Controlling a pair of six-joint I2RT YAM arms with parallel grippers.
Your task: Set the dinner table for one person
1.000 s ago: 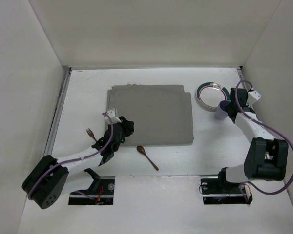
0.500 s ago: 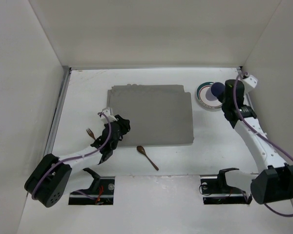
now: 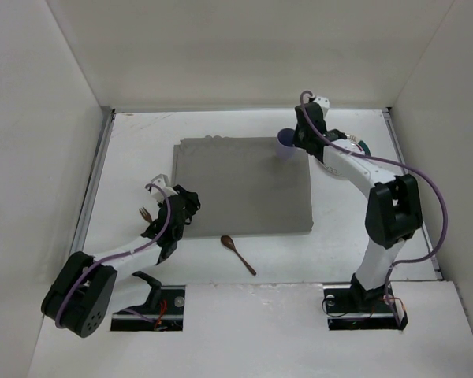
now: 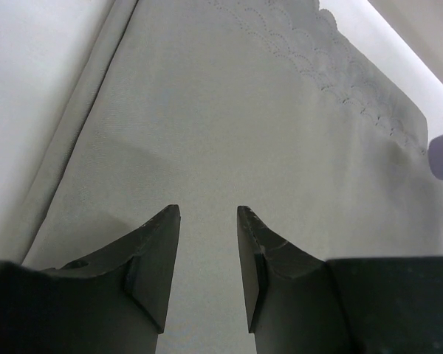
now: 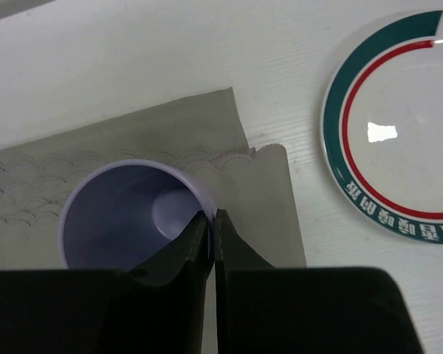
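The white dinner table carries a grey cloth placemat at its middle. My right gripper is shut on the rim of a purple cup, holding it over the placemat's far right corner. A white plate with a green and red rim lies on the table to the right of that corner, partly hidden by the arm in the top view. My left gripper is open and empty over the placemat's near left part. A fork and a wooden spoon lie on the table.
White walls enclose the table on three sides. A metal rail runs along the left edge. The arm bases sit at the near edge.
My right arm has swung left from the plate, carrying the purple cup to the placemat's far right corner. My left gripper has drifted a little to the left.
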